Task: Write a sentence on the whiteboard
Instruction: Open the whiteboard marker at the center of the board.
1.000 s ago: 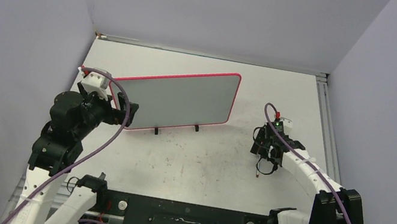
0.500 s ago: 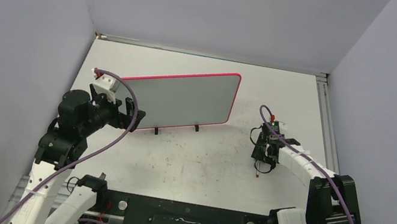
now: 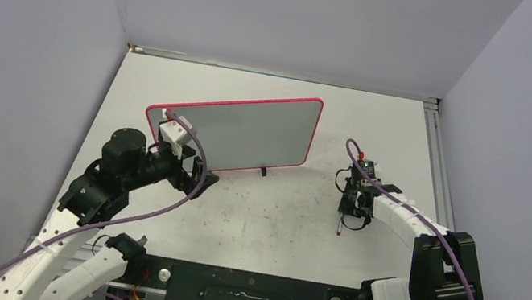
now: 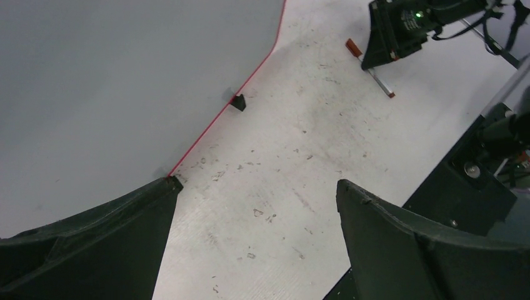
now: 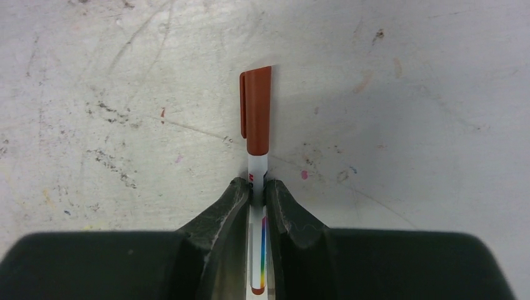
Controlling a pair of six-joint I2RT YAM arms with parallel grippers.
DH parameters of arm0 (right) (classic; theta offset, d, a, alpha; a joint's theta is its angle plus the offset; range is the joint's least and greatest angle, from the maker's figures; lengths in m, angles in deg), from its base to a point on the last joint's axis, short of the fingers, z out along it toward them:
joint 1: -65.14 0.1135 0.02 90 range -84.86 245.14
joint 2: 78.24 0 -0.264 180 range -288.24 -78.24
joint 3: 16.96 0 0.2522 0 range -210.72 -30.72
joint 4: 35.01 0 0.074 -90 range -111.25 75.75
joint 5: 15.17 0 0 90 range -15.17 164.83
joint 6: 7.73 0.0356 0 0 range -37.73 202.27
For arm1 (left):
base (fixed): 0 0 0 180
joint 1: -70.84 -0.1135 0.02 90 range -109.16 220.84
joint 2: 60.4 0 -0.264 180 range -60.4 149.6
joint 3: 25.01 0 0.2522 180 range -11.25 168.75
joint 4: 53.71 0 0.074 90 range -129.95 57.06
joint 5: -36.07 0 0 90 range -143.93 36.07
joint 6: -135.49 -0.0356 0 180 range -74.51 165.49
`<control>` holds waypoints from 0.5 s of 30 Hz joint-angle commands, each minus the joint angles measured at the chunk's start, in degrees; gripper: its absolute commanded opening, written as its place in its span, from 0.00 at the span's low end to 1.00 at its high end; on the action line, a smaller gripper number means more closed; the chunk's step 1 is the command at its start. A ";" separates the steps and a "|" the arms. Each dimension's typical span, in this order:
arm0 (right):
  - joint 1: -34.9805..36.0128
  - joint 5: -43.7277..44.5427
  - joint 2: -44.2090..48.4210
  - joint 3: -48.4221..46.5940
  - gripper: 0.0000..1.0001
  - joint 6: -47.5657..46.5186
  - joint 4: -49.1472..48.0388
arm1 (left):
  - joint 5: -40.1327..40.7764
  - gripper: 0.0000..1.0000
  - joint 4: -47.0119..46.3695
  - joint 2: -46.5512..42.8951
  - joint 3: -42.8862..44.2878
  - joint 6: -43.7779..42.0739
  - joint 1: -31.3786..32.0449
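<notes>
The whiteboard (image 3: pixel 249 135) stands upright on small black feet, pale grey with a thin red rim; its face (image 4: pixel 125 81) shows plain, and the sentence is out of view. My left gripper (image 3: pixel 205 177) hangs open by the board's lower left part, its fingers (image 4: pixel 256 183) wide apart over the scuffed table. A white marker with a brown-red cap (image 5: pixel 256 112) lies flat on the table to the right of the board. My right gripper (image 5: pixel 257 184) is shut on its barrel. The marker (image 4: pixel 375 75) and the right gripper (image 3: pixel 353 209) also show in the left wrist view.
Two black board feet stick out in front of the board. A black mounting bar (image 3: pixel 246 298) runs along the near edge between the arm bases. Grey walls close in the table on three sides, with a metal rail (image 3: pixel 439 171) along the right.
My left arm has swung to the right along the board's front, gripper still open. The right gripper has closed on the marker lying on the table.
</notes>
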 commanded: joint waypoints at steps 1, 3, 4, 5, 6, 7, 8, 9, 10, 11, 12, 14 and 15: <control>2.56 -8.19 3.21 -1.69 0.05 -1.57 1.76 | -4.56 1.00 -8.00 0.79 -1.76 -3.78 6.42; 6.54 -11.36 5.90 -3.29 0.05 -0.97 4.25 | -7.23 0.95 -11.44 -0.04 -4.13 -5.98 10.09; 8.87 -12.44 7.12 -4.28 0.05 -0.64 5.81 | -7.88 0.95 -13.12 -0.62 -5.59 -6.94 12.10; 10.78 -13.60 8.08 -5.33 0.05 -0.37 7.78 | -8.02 0.95 -14.54 -1.31 -7.07 -7.83 14.13; 12.21 -15.47 8.81 -6.06 0.05 -0.33 9.87 | -7.69 0.95 -15.59 -1.77 -8.57 -8.72 16.09; 12.95 -18.16 9.40 -6.57 0.05 -0.56 11.69 | -6.75 0.95 -16.15 -2.06 -9.79 -9.80 18.26; 13.40 -22.29 10.09 -6.88 0.05 -0.92 13.79 | -5.46 0.95 -16.45 -2.16 -10.90 -10.94 20.44; 13.85 -25.11 10.89 -7.03 0.05 -1.22 15.60 | -3.30 0.95 -16.74 -2.08 -11.84 -11.85 23.21; 14.17 -27.84 11.96 -7.00 0.05 -1.50 17.02 | -0.95 0.95 -17.06 -1.77 -12.49 -12.94 25.96; 14.51 -30.53 12.97 -6.98 0.05 -1.88 18.55 | 1.40 0.95 -17.16 -1.29 -12.99 -13.92 28.98; 14.79 -33.15 13.96 -6.94 0.05 -2.29 20.04 | 3.96 0.95 -17.16 -0.71 -13.20 -14.98 32.45; 15.54 -40.49 15.42 -6.07 0.05 -2.65 20.33 | 7.83 0.95 -16.87 0.91 -12.91 -16.79 36.40; 16.03 -44.88 15.89 -5.20 0.05 -2.38 19.47 | 9.13 0.95 -16.82 1.89 -12.66 -17.57 38.02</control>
